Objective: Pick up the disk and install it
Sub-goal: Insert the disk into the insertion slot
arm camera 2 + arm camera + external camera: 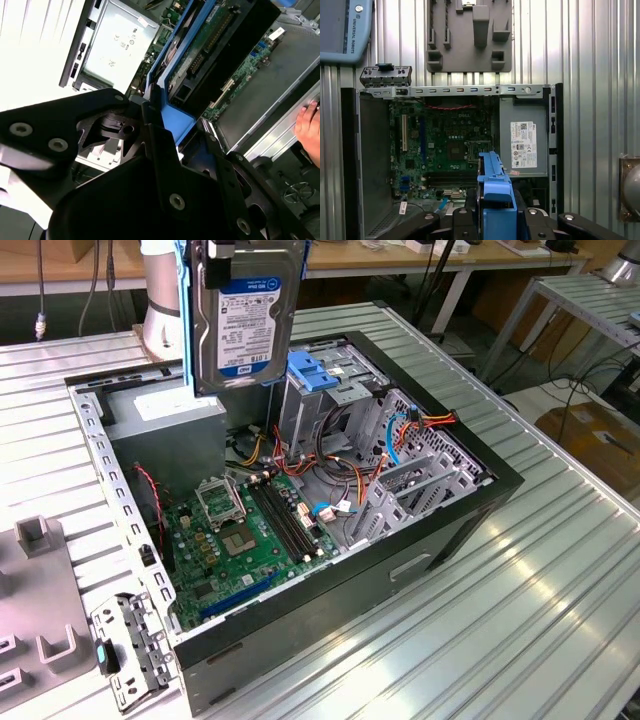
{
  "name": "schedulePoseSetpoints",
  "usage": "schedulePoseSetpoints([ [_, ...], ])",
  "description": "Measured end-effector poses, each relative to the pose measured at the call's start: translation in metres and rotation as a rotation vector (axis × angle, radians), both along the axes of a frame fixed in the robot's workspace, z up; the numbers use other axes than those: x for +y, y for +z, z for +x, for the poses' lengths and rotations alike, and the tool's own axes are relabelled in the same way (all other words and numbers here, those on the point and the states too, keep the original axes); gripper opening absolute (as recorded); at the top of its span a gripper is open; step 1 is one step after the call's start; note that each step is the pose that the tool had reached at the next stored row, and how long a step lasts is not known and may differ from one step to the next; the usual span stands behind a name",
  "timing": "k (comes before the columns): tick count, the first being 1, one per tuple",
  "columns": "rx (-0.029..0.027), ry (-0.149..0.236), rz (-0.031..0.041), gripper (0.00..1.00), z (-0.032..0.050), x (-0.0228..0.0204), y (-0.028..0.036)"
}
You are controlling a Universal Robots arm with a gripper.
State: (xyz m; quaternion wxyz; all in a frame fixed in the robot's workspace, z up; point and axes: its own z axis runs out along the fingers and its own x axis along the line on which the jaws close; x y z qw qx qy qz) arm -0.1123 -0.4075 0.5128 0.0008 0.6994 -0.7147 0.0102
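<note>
The disk (245, 315), a metal hard drive with a white and blue label and blue side rails, hangs upright above the back of the open computer case (450, 530). My gripper (216, 262) is shut on its top end. In both wrist views the black fingers clamp the disk's blue rail (175, 120) (495, 195), and the second wrist view also shows the drive's green circuit board (200, 50). Just below and to the exterior view's right of the disk stands the metal drive cage with a blue plastic handle (315, 370).
Inside the case lie the green motherboard (250, 540), loose cables (330, 475) and a grey box with a white sticker (524, 145). A grey fixture plate (30, 590) and a metal bracket (130, 650) sit beside the case. A hand (310, 125) rests near the case's edge.
</note>
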Motion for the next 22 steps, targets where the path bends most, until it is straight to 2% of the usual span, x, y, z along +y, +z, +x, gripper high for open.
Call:
schedulePoseSetpoints([
  [4, 0.0000, 0.000, 0.0000, 0.37, 0.0000, -0.0023, 0.0000],
  [16, 0.0000, 0.000, 0.0000, 0.37, 0.0000, -0.0129, -0.0001],
  [22, 0.0000, 0.000, 0.0000, 0.37, 0.0000, -0.0209, -0.0003],
])
